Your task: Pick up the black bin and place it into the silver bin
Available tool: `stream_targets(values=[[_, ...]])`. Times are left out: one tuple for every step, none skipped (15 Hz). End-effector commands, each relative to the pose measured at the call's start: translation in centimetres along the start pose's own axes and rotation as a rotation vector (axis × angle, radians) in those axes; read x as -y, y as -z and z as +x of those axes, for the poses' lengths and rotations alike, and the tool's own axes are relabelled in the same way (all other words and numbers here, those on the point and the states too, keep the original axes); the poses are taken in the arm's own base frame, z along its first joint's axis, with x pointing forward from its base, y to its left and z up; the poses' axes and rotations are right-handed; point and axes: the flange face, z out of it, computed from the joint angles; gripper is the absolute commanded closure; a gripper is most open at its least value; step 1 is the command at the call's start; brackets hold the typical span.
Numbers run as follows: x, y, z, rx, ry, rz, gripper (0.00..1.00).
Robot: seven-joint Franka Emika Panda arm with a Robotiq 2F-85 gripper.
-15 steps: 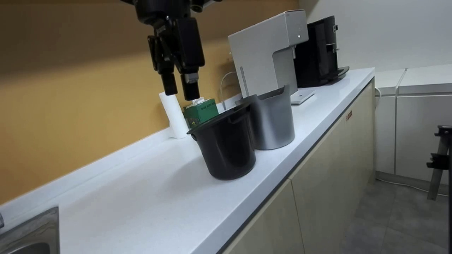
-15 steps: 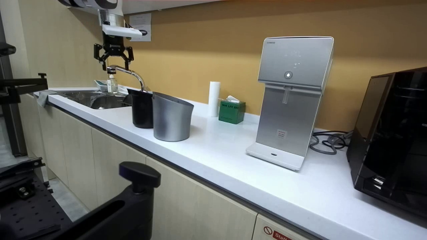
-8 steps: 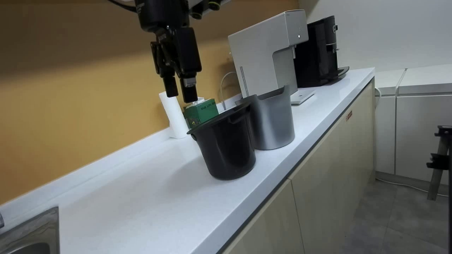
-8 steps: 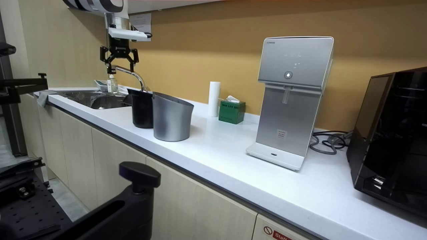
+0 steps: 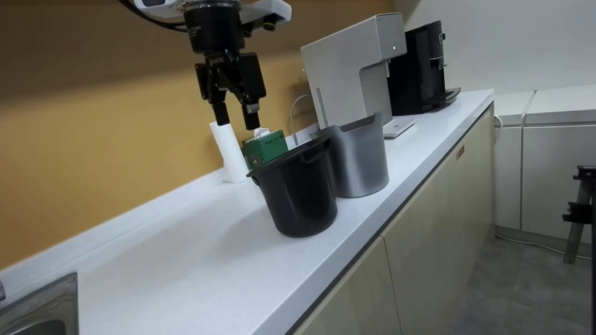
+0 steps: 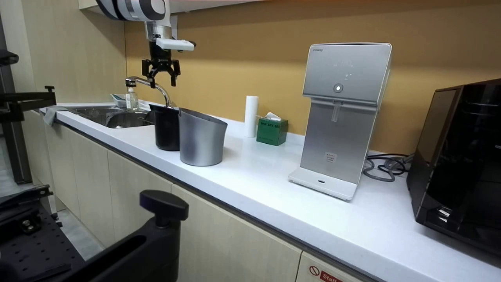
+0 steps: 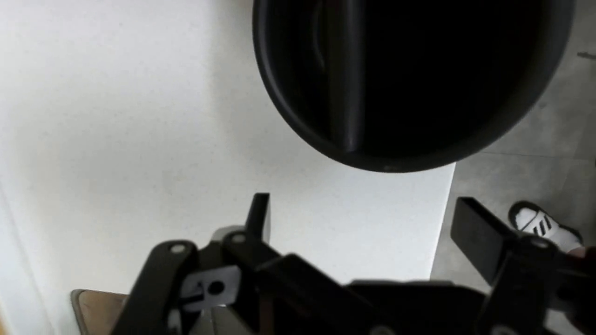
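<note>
The black bin (image 5: pixel 300 197) stands upright on the white counter, right beside the silver bin (image 5: pixel 361 160). Both also show in an exterior view, where the silver bin (image 6: pixel 202 139) partly hides the black bin (image 6: pixel 166 129). My gripper (image 5: pixel 237 122) is open and empty above the level of the bins' rims. It also shows open in an exterior view (image 6: pixel 163 84). In the wrist view the black bin (image 7: pixel 396 163) is at the upper right with a bar across its opening, ahead of my open fingertips (image 7: pixel 363 200). The silver bin is out of the wrist view.
The counter edge (image 7: pixel 444 218) runs close to the black bin. A green tissue box (image 5: pixel 266 149) and a white paper roll (image 5: pixel 229 151) stand by the wall. A water dispenser (image 6: pixel 340 133) and a black machine (image 6: pixel 462 172) stand further along. A faucet (image 6: pixel 156 87) and sink are at the other end.
My open gripper has moved to the right in an exterior view and, lately, slightly up in an exterior view, with more of the arm showing. The bins have not moved.
</note>
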Motion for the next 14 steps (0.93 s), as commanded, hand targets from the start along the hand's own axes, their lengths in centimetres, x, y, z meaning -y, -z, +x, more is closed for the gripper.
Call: stream_targets(values=[[-3.3,0.1,-2.0,0.023,0.142,0.052,0.0],[-3.9,0.1,-2.8,0.025,0.163,0.071,0.0],[-4.3,0.2,-3.3,0.029,0.157,0.084,0.0],[-2.8,-0.5,-2.7,0.018,0.131,0.065,0.0],[-3.3,-0.5,-3.3,0.02,0.137,0.075,0.0],[-3.7,-0.5,-3.7,0.02,0.14,0.078,0.0],[-3.8,-0.5,-3.8,0.02,0.143,0.079,0.0],[-3.8,-0.9,-3.8,0.027,0.13,0.089,0.0],[-3.9,-1.1,-4.4,0.032,0.124,0.093,0.0],[-3.9,-1.2,-4.9,0.032,0.119,0.097,0.0],[-4.0,-1.2,-5.5,0.039,0.112,0.093,0.0],[-4.0,-1.1,-6.3,0.041,0.101,0.094,0.0],[-4.1,-1.0,-7.1,0.043,0.089,0.091,0.0],[-4.2,-1.1,-7.9,0.046,0.077,0.089,0.0]])
